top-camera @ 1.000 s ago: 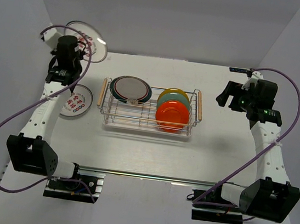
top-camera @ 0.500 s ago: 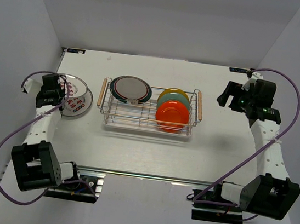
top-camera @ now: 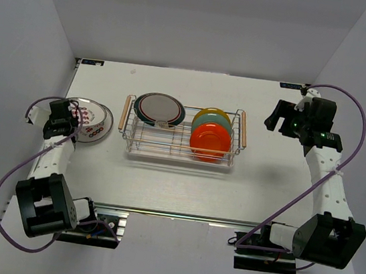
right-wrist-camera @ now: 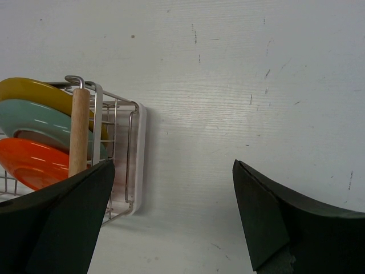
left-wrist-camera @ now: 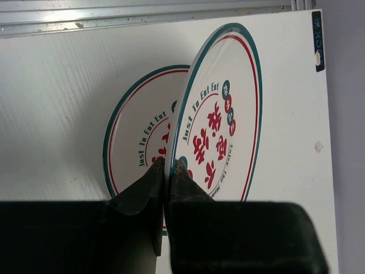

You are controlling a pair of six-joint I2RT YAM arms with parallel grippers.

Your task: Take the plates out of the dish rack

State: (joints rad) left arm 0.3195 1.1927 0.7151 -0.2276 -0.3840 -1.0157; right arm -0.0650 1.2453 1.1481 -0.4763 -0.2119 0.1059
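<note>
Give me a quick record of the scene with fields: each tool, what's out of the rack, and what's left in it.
Left tool: shut on the rim of a printed plate, held tilted
Beneath it: second printed plate lying on the table; contact unclear
Right tool: open, empty, to the right of the dish rack
In rack: dark-rimmed plate, yellow plate, teal plate, orange plate, all standing

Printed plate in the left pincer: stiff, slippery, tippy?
Probably rigid: the printed plate shows no sag though the left pincer grips only its rim. Smooth face suggests slippery. Tilted over the second plate, it would likely flop flat once released.
</note>
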